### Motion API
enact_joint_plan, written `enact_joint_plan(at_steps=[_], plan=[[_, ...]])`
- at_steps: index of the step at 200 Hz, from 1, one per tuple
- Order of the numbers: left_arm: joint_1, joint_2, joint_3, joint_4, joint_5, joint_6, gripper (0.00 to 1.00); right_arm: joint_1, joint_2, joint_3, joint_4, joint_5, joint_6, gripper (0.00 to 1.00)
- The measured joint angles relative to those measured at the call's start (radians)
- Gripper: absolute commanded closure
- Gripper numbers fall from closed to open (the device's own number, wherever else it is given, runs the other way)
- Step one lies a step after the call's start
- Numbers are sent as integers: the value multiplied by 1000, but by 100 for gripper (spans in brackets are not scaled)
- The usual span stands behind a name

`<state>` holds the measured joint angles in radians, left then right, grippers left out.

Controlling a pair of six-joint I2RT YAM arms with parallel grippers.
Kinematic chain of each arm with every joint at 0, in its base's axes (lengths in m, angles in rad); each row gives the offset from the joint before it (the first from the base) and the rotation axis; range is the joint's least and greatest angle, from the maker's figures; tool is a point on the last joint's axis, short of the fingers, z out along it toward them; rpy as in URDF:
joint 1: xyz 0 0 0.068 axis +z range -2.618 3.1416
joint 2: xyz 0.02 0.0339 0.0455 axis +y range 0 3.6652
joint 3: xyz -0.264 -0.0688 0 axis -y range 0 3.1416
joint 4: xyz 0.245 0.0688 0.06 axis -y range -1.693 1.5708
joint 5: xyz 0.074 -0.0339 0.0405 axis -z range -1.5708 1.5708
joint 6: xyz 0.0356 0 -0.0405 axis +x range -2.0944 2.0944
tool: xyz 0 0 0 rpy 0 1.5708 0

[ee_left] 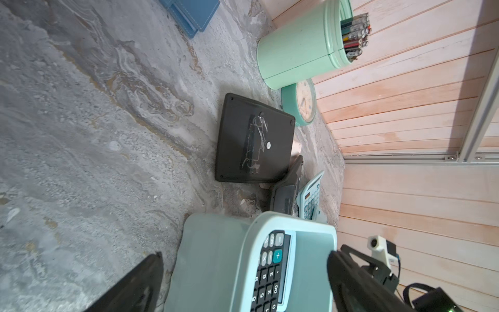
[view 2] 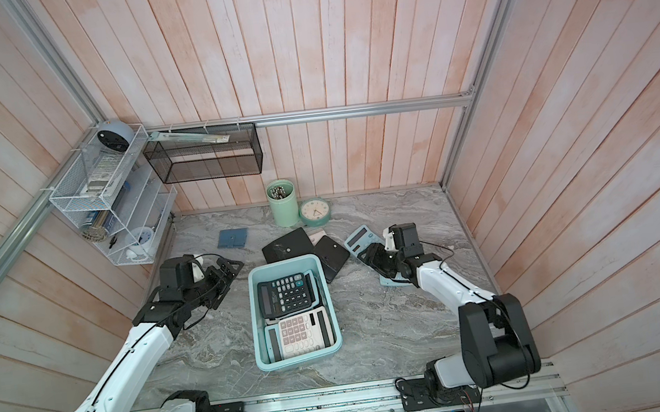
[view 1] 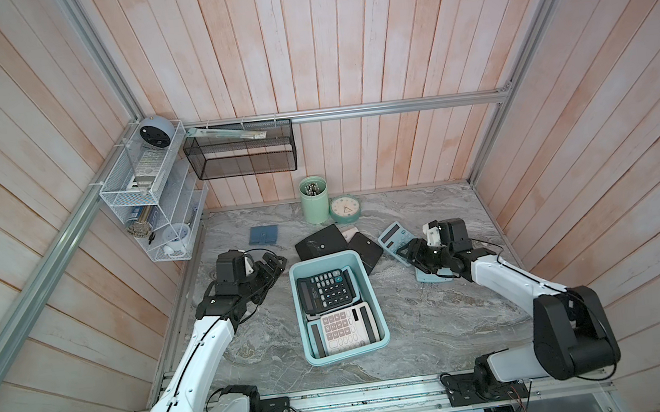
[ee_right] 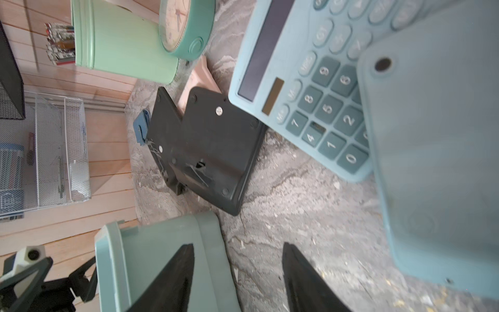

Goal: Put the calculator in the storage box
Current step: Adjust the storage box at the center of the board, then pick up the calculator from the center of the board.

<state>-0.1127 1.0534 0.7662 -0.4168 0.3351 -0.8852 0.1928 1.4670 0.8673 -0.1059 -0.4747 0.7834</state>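
1. In both top views, the storage box point(view 1: 348, 354) sits mid-table. A black calculator point(view 1: 329, 290) and a white calculator point(view 1: 345, 326) lie inside, and a blue calculator point(view 1: 393, 236) lies at its 2 o'clock.
2. The right gripper point(view 1: 406, 255) is just beside it, jaws parted and empty. The left gripper point(view 1: 273, 263), at 10 o'clock, is spread wide.
3. Only the right wrist view reads the blue digits "7", "8", "9". The left wrist view catches "MU" and "00".

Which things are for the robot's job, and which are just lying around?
Job: storage box, blue calculator, black calculator and white calculator inside it, bigger face-down black calculator.
Lying about: pen pot, clock, blue pad, mesh basket, wire rack.
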Motion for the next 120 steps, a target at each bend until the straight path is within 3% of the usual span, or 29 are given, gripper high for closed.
enact_joint_plan(at_steps=[53,82,120], plan=[[0,51,62,-57,11,16,0,-2,187,305,-124,158,-72,37],[-39,218,333,-77,6,57,0,-29,255,397,-159,186,-104,37],[-183,525,752,-74,-3,137,0,-135,409,541,-209,135,-111,38]])
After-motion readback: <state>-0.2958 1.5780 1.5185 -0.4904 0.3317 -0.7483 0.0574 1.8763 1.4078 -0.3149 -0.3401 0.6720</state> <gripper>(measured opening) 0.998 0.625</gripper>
